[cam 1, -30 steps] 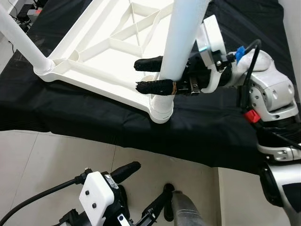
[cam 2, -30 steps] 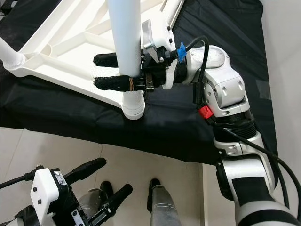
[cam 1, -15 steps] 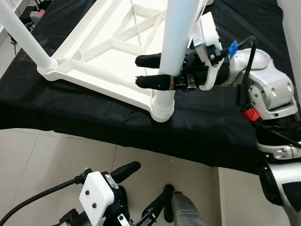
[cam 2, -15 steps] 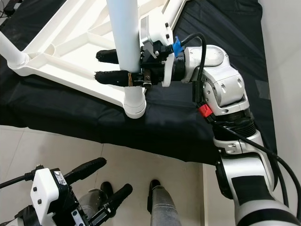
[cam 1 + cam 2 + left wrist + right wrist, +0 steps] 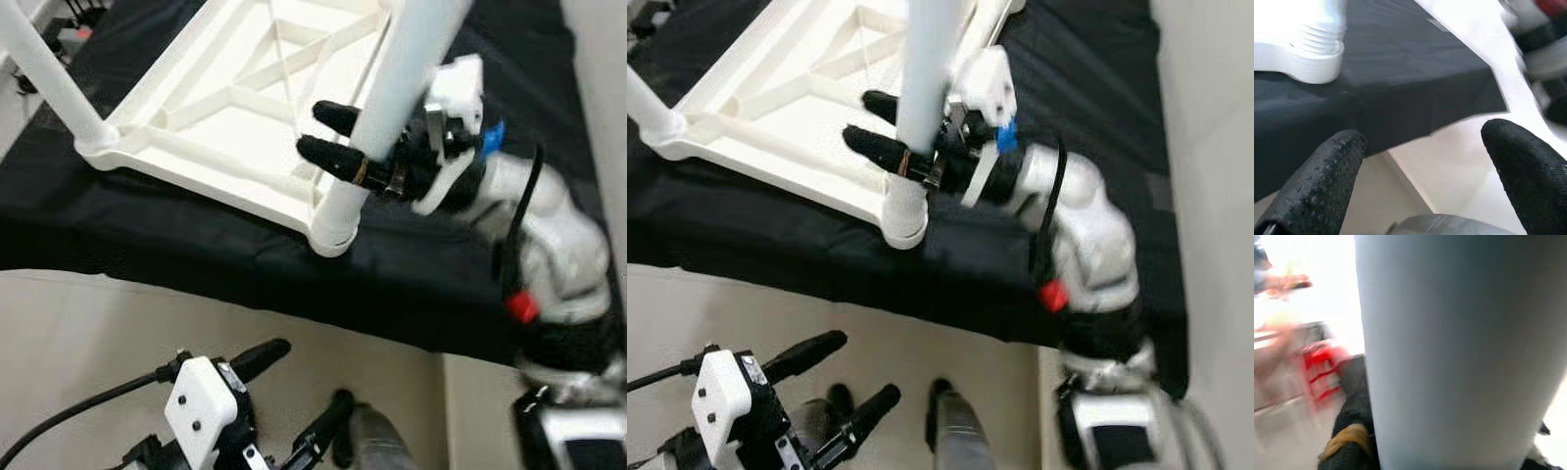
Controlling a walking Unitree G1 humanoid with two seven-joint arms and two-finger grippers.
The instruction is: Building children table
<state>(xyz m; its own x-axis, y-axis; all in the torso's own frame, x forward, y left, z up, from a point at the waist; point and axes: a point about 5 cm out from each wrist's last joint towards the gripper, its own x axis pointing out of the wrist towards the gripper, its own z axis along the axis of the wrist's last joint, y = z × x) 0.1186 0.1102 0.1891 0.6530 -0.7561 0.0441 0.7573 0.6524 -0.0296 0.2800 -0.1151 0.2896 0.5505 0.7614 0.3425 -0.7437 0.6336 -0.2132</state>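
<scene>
A white plastic children's table [image 5: 230, 108] lies upside down on a counter [image 5: 421, 264] draped in black cloth, its ribbed underside facing up. One white leg [image 5: 407, 73] stands in the socket [image 5: 333, 230] at the table corner nearest the counter's front edge, leaning a little toward the robot's right. A second white leg [image 5: 44, 69] rises from the front corner toward the robot's left, and its upper part is cut off by the picture edge.

The right end effector [image 5: 333, 137] reaches in from the right and is clamped around the near leg just above the socket. Its two black fingers [image 5: 328, 159] stick out past the leg on the far side, one on each side of it. In the right wrist view the leg [image 5: 1459, 352] looms very close as a pale column, with a black finger and a yellowish band [image 5: 1347, 438] at its foot; the surroundings there are blurred.

The left end effector [image 5: 284, 401] hangs low in front of the counter, over the pale floor [image 5: 88, 333], its fingers spread apart and holding nothing. The left wrist view shows both dotted black fingers [image 5: 1327, 171] well apart, with the counter's cloth edge and the threaded socket [image 5: 1303, 54] beyond them.

The top of the near leg is cut off, and the right arm is smeared by motion blur.
</scene>
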